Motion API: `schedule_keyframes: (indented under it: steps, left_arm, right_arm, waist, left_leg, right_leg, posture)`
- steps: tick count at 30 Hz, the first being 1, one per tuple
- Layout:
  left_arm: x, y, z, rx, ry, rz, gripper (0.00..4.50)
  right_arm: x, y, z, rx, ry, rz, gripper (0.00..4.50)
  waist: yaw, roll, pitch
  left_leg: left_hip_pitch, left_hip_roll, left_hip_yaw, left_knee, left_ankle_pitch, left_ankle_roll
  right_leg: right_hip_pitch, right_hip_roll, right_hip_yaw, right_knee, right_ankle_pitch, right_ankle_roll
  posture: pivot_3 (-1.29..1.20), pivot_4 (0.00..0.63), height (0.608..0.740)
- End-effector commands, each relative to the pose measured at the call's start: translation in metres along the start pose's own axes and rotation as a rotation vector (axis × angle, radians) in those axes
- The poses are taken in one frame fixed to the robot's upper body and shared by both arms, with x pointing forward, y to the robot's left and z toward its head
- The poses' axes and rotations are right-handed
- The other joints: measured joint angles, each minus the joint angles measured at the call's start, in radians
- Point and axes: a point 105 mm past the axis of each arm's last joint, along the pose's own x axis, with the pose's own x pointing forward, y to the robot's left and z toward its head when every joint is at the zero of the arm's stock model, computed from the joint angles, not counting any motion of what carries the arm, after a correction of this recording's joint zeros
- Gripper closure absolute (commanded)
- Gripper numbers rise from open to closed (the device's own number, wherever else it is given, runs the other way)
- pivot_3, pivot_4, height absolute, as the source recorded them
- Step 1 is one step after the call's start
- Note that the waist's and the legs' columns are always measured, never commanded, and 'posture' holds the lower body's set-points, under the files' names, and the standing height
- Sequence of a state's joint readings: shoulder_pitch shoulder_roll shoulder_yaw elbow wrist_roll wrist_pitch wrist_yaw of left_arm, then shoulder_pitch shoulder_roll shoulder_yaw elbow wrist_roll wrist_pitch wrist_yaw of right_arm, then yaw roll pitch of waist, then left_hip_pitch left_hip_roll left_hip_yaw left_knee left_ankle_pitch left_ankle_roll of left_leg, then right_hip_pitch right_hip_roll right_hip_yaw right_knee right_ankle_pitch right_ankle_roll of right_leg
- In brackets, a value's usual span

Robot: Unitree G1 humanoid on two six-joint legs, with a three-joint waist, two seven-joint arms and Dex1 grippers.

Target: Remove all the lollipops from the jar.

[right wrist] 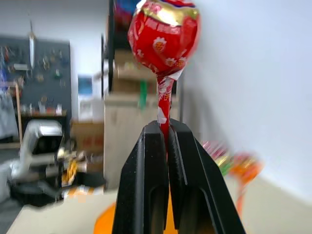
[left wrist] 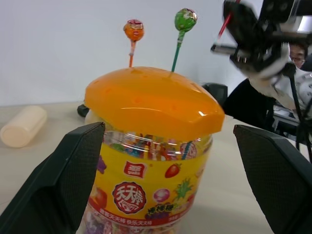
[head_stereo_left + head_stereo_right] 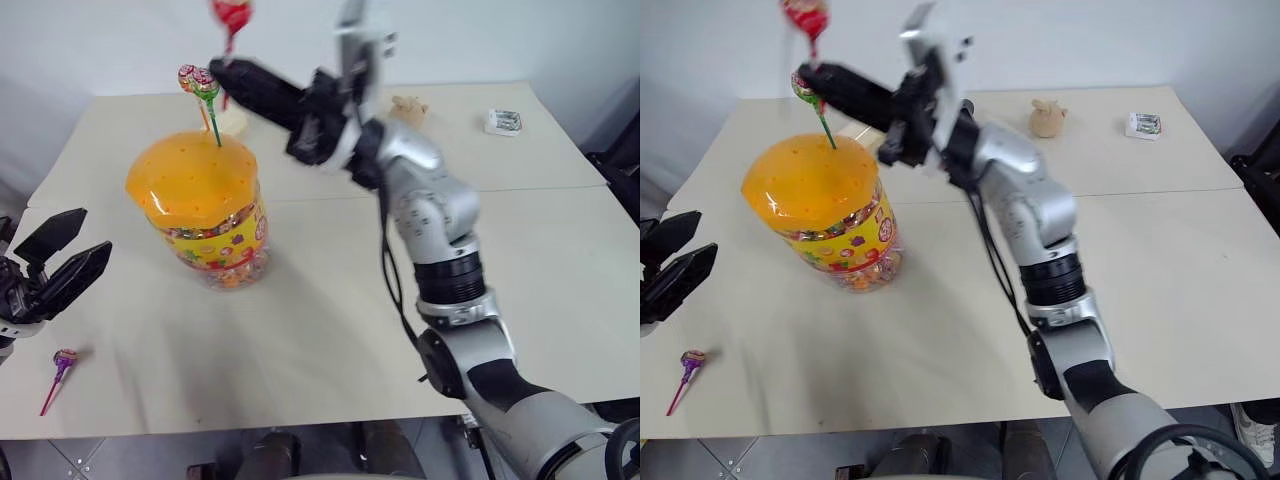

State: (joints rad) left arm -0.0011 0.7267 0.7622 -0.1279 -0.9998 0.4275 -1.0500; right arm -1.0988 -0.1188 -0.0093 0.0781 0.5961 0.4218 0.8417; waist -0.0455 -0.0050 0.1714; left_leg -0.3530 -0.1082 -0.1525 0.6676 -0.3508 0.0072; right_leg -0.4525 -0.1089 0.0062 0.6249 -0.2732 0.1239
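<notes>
four lollipops are counted: a purple lollipop (image 3: 64,358) lies on the pale table (image 3: 330,330) at left, two lollipops (image 3: 200,82) stand in the lid of the one jar (image 3: 205,215), and a red lollipop (image 1: 165,36) is pinched by the raised right gripper (image 1: 165,134). the left gripper (image 3: 62,252) is spread beside the jar.

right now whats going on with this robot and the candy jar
The right gripper is shut on the stick of a red lollipop, holding it above the jar. Two lollipops stand in the holes of its orange lid. A purple lollipop lies on the table. The left gripper waits open beside the jar.
</notes>
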Motion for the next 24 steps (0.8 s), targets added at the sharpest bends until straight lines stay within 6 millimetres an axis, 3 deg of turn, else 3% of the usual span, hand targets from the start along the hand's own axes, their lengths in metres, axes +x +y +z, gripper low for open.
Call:
schedule_keyframes:
  steps: [1,5,9,12,15,18,22,24]
  left_arm:
    - [0.007,-0.02,0.007,0.099,0.059,-0.127,0.0]
    - [0.005,-0.037,0.001,0.103,0.163,-0.215,0.0]
    - [0.0,-0.056,-0.011,0.103,0.262,-0.299,0.0]
    - [-0.003,-0.061,-0.018,0.103,0.277,-0.314,0.0]
    - [-0.005,-0.06,-0.023,0.102,0.285,-0.308,0.0]
    - [-0.006,-0.058,-0.024,0.105,0.271,-0.287,0.0]
    - [-0.006,-0.056,-0.024,0.111,0.256,-0.262,0.0]
    - [-0.007,-0.051,-0.022,0.112,0.229,-0.223,0.0]
  right_arm:
    - [-0.067,-0.026,-0.001,-0.083,0.224,-0.125,4.44]
    - [-0.147,-0.039,-0.034,-0.121,0.6,-0.261,4.44]
    - [-0.258,-0.032,-0.066,-0.093,1.006,-0.401,4.44]
    - [-0.302,-0.021,-0.077,-0.162,1.208,-0.355,4.44]
    - [-0.332,-0.017,-0.081,-0.18,1.314,-0.351,4.44]
    - [-0.355,-0.013,-0.083,-0.102,1.351,-0.401,3.82]
    - [-0.349,-0.008,-0.084,-0.065,1.303,-0.353,2.46]
    - [-0.327,-0.009,-0.077,-0.084,1.185,-0.291,1.78]
  waist:
    - [0.016,-0.001,-0.001]
    - [0.021,0.002,0.001]
    - [0.018,0.003,0.002]
    - [0.017,0.004,0.003]
    - [0.016,0.004,0.003]
    - [0.021,0.004,0.003]
    - [0.028,0.004,0.003]
    - [0.033,0.004,0.003]
  left_leg:
    - [0.0,0.0,0.0,0.0,0.0,0.001]
    - [0.0,-0.001,0.002,0.0,-0.002,0.003]
    - [-0.001,0.002,0.007,-0.003,-0.002,0.003]
    - [0.0,0.001,0.013,-0.002,-0.002,0.003]
    - [0.002,0.003,0.025,-0.001,-0.002,0.003]
    - [0.008,0.005,0.026,-0.001,-0.002,0.003]
    - [0.014,0.006,0.025,-0.002,-0.004,0.005]
    - [0.014,0.006,0.025,-0.002,-0.005,0.004]
  right_leg:
    - [0.001,0.0,0.0,-0.001,0.0,0.0]
    - [0.002,-0.001,0.001,-0.005,0.0,0.0]
    - [-0.001,-0.001,0.003,-0.005,0.0,0.0]
    - [-0.003,-0.001,0.005,-0.006,0.0,0.0]
    - [-0.004,-0.002,0.005,-0.005,0.002,0.003]
    - [0.002,-0.001,0.007,-0.006,0.003,0.003]
    - [0.008,0.0,0.006,-0.01,0.002,0.002]
    - [0.008,0.0,0.006,-0.011,0.003,0.002]
  posture:
    - [0.0,0.15,0.74]
    - [0.0,0.15,0.74]
    - [0.0,0.15,0.74]
    - [0.0,0.15,0.74]
    - [0.0,0.15,0.74]
    - [0.0,0.15,0.74]
    - [0.0,0.15,0.74]
    - [0.0,0.15,0.74]
